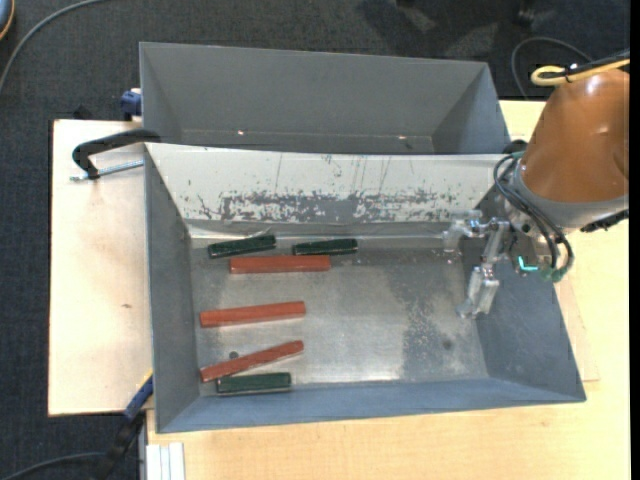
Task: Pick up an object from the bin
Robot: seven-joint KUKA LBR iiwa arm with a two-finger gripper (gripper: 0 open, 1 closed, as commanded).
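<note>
Red bars [252, 314] lie roughly left-right (green bars [254, 382] too).

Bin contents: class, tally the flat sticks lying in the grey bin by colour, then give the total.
Red-brown sticks: 3
Dark green sticks: 3
Total: 6

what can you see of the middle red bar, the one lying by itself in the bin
The red bar is a long, thin, straight stick, reddish-brown and matte, perhaps wood or plastic. It lies flat on the bin floor, in the left half, nearly level across the view, right end slightly higher. Nothing touches it; the gripper hangs far to its right.
</note>
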